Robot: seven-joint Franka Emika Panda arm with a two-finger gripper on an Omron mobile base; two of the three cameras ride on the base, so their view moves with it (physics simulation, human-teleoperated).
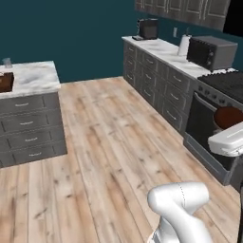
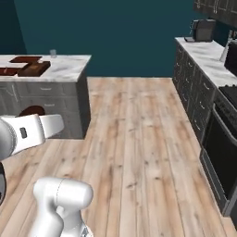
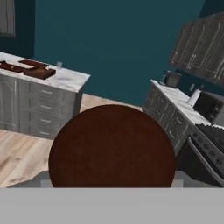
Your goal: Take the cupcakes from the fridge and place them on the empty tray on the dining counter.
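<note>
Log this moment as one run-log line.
phase: carrying | claw: shut on cupcake | dining counter: ahead-left, trays on top | stove side: coffee machine, microwave | floor: wood

A: Even, soft rendered light, no glare; the pale plank wood floor (image 1: 109,156) shows almost no shadow.

B: Slightly blurry everywhere. The teal wall (image 3: 118,43) at twelve o'clock stays dim.

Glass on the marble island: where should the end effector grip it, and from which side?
Probably across its side wall at mid-height, coming in level from the bare end of the island. The glass stands upright, with the wooden box tray on its other side.
</note>
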